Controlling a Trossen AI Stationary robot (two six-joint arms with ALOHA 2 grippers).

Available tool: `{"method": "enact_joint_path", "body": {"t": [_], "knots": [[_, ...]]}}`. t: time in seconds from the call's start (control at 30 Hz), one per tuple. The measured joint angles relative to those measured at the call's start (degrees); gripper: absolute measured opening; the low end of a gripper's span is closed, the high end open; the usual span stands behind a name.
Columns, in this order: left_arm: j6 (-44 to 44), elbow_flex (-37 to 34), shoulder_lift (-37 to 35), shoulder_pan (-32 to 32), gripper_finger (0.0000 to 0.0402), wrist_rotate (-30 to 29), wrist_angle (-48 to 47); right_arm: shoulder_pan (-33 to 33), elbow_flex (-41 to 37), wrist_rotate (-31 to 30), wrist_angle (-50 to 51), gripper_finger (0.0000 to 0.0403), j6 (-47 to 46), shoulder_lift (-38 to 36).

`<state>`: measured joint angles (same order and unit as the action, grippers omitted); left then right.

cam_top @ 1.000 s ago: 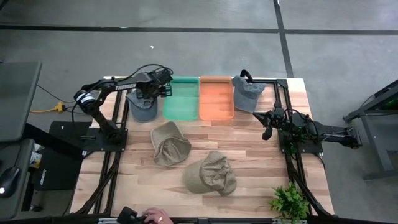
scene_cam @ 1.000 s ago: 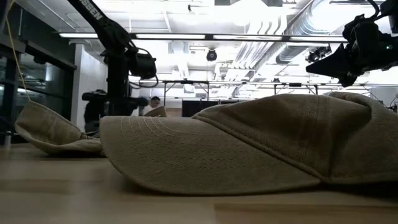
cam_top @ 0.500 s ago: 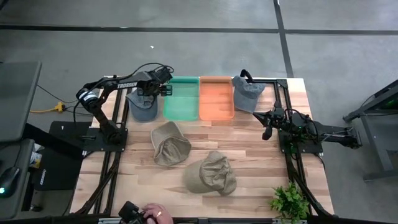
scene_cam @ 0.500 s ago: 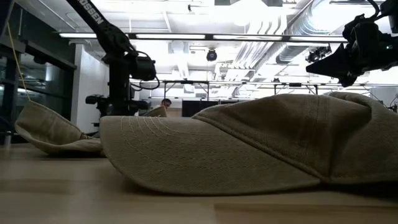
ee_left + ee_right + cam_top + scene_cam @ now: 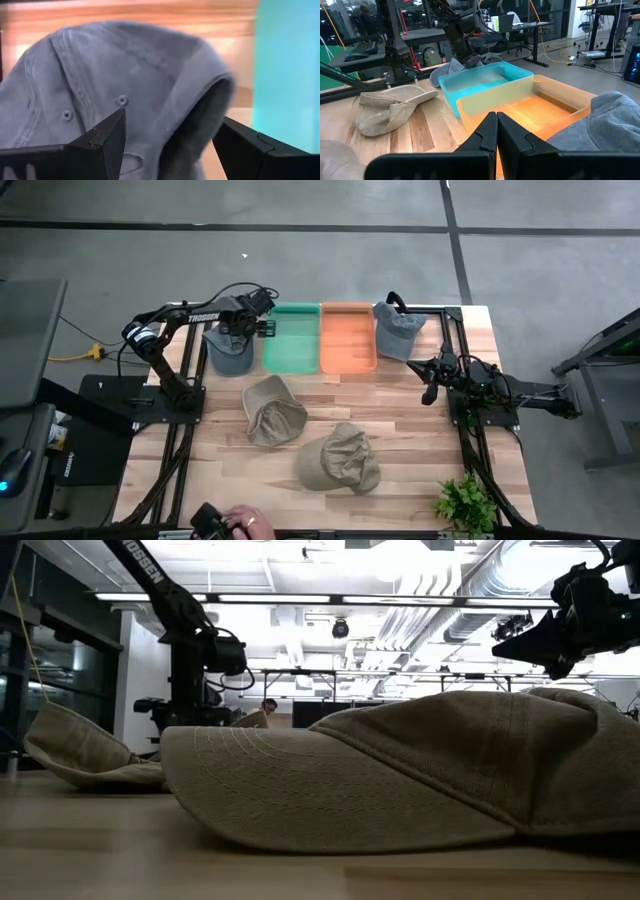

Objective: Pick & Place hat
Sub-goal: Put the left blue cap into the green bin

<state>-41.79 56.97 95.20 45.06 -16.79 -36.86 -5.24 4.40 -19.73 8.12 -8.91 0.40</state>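
Observation:
A grey-blue hat lies at the table's far left, beside the green tray. My left gripper hangs over it, pointing steeply down. In the left wrist view it is open, its fingers on either side of the hat's raised brim edge, just above the cloth. Another grey hat lies at the far right, beside the orange tray. Two tan hats rest on the middle of the table. My right gripper waits shut at the right side, held level.
A small green plant stands at the near right corner. A person's hand with a dark device shows at the near edge. The near tan hat fills the low view. Bare wood lies between the trays and the tan hats.
My left gripper has rolled a little at the wrist and eased down toward the grey-blue hat, staying open. The hats have not moved. The person's hand at the near edge has shifted slightly.

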Motion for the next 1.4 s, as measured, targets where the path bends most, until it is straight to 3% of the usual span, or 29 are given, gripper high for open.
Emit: {"method": "enact_joint_path", "body": {"t": [0.27, 0.4, 0.87, 1.4], "knots": [[-0.02, -0.54, 0.0, -0.02, 0.024, 0.19, 0.79, -0.02, 0.0, -0.02, 0.0, 0.0, -0.01, 0.0], [0.44, -0.56, 0.0, -0.02, 0.0217, 0.51, 0.85, -0.01, 0.0, 0.0, 0.0, 0.0, -0.02, 0.01], [4.12, -0.55, -0.02, -0.02, 0.0014, 1.25, 0.58, -0.01, 0.0, -0.02, 0.0, 0.0, -0.02, 0.01], [7.64, -0.54, -1.31, -0.02, 0.0001, 1.06, -1.67, -0.02, 0.0, 0.0, 0.0, 0.0, -0.02, 0.02]]}}
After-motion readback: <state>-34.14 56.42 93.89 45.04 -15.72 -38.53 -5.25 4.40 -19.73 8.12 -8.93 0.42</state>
